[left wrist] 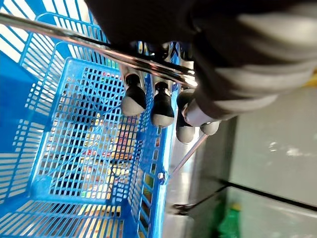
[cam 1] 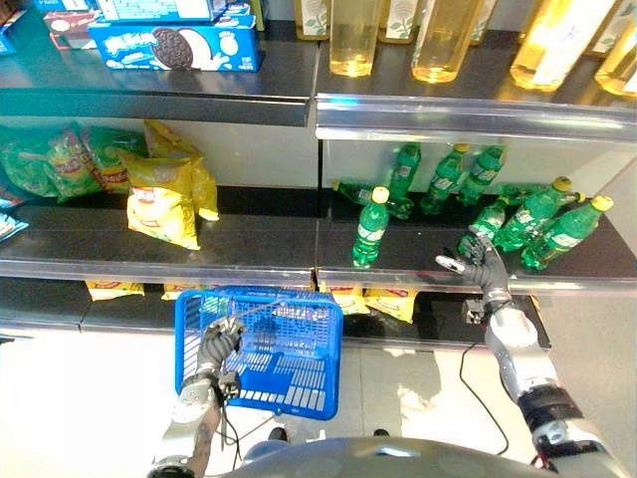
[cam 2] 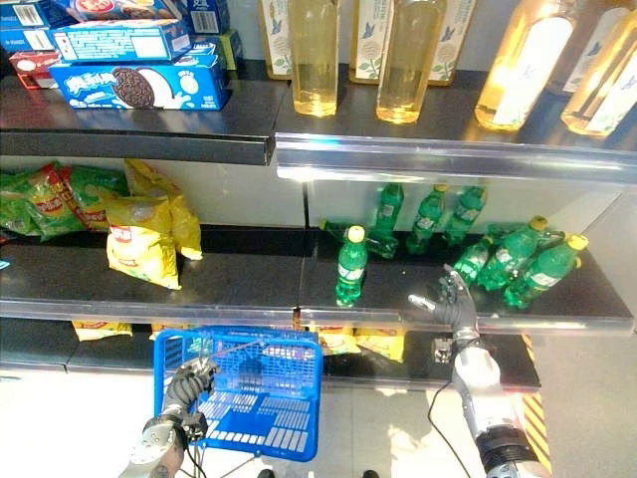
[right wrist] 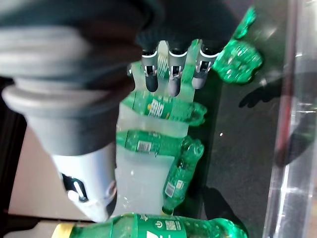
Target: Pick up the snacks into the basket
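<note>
A: Left hand (cam 1: 217,344) first. What is it doing?

B: Its fingers (left wrist: 133,99) are curling round the wire handle (left wrist: 74,37) of the blue basket (cam 1: 289,383) and are carrying it below the front edge of the middle shelf (cam 1: 149,261).

A: Anything lying in the basket?

B: Nothing I can make out. Through the mesh floor the colours below are showing, and no packet is sitting inside.

A: And the right hand (cam 1: 478,261)?

B: It is hovering at the lip of the middle shelf's right half, fingers straight and relaxed, thumb (cam 1: 450,265) sticking out, gripping nothing. Just beyond the fingertips the green bottles (cam 1: 542,214) with yellow caps are lying in a heap. One more green bottle (cam 1: 370,231) is standing upright by itself, to the left of the hand.

A: Where are the snacks sitting?

B: Well apart from both hands. Yellow snack bags (cam 1: 164,194) are leaning on the left half of the middle shelf, above and left of the basket, with green snack bags (cam 1: 55,159) lying further left. More yellow packets (cam 1: 383,301) are showing on the lowest shelf, just behind the basket's rim.

A: Top shelf?

B: Blue biscuit boxes (cam 1: 179,45) are stacked at the left; tall bottles of yellow liquid (cam 1: 355,40) are standing to their right.
</note>
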You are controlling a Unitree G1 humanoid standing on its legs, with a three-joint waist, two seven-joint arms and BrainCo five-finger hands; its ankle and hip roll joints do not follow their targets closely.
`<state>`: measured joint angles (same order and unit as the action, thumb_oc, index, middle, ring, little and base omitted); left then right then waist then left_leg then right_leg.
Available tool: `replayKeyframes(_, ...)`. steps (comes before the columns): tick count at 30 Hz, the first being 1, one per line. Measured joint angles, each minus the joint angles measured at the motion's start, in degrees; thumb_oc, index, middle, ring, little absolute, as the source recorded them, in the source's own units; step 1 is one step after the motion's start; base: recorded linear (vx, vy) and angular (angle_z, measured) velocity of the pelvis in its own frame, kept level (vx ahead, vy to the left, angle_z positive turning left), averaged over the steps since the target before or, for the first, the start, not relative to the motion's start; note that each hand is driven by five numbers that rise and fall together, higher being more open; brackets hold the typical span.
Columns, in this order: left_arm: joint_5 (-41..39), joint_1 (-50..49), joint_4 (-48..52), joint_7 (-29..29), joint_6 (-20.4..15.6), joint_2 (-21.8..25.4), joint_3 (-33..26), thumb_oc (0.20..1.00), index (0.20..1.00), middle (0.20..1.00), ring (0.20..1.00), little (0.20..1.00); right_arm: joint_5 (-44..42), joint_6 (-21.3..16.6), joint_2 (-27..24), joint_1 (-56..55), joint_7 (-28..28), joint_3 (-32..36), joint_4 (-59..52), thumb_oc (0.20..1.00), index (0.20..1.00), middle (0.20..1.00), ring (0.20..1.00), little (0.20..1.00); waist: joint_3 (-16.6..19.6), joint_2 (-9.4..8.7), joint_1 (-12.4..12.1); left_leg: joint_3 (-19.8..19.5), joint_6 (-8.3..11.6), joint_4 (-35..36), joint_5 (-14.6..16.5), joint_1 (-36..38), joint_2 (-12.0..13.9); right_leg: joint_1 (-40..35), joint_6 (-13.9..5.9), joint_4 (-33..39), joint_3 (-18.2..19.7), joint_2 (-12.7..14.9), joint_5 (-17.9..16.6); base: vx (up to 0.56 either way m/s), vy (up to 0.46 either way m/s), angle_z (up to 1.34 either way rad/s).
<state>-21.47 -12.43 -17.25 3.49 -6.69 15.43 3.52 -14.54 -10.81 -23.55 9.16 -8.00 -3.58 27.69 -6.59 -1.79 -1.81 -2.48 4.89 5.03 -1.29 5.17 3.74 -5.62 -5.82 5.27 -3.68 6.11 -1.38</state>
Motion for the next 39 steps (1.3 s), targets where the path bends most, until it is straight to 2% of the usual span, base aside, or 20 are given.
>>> replayKeyframes(3, -0.69, 0.14, 1.45, -0.15, -0.01, 0.37, 0.26, 0.200, 0.200, 0.200, 0.200, 0.200, -0.07, 0.54, -1.19, 3.58, 0.02, -1.99, 2.47, 1.000, 1.000, 1.000, 1.000, 1.000, -0.61, -0.46, -0.55, -0.73, 0.10, -0.03, -0.30, -0.94, -0.02, 0.54, 0.00, -0.01, -0.46, -0.01, 0.00, 0.00, 0.000, 0.11)
replayKeyframes(4, -0.73, -0.15, 2.13, -0.15, 0.02, 0.58, 0.27, 0.200, 0.200, 0.200, 0.200, 0.200, -0.14, 0.79, -0.97, 5.14, -0.05, -2.04, 3.42, 1.000, 1.000, 1.000, 1.000, 1.000, -0.94, -0.69, -1.43, -0.84, 0.10, -0.02, -0.33, -0.97, 0.04, 0.46, 0.00, 0.00, -0.83, -0.07, 0.00, 0.02, 0.007, 0.12)
replayKeyframes(12, -3.08, -1.19, 6.68, -0.11, 0.17, 2.36, 0.24, 0.200, 0.200, 0.200, 0.200, 0.200, -0.74, 1.42, -0.56, 12.67, 0.00, -5.14, 10.70, 1.000, 1.000, 1.000, 1.000, 1.000, -1.55, -1.29, -3.55, -1.40, 0.12, -0.02, -0.38, -1.06, -0.12, 0.24, -0.02, 0.01, -1.57, 0.06, 0.03, 0.00, 0.009, 0.04)
replayKeyframes(17, -4.76, -1.10, 10.33, 0.07, 0.16, 2.80, -0.02, 0.200, 0.200, 0.200, 0.200, 0.200, -0.96, 3.49, -0.39, 18.23, 0.01, -7.12, 20.99, 1.000, 1.000, 1.000, 1.000, 1.000, -2.31, -1.36, -4.75, -2.57, 0.21, -0.03, -0.90, -1.93, -0.18, 0.45, 0.01, 0.00, -2.43, 0.05, 0.01, -0.02, 0.007, 0.11)
replayKeyframes(39, -9.02, -0.72, 16.46, 1.44, 0.14, 3.87, -0.04, 0.200, 0.200, 0.200, 0.200, 0.200, -5.20, 4.29, 0.42, 21.72, 1.17, -8.75, 25.60, 1.000, 1.000, 1.000, 1.000, 1.000, -6.07, -1.01, -7.23, -5.72, 0.32, -0.71, -1.43, -6.10, -0.68, 2.54, -0.03, 0.00, -5.56, 0.27, 0.11, 0.00, 0.004, 0.07)
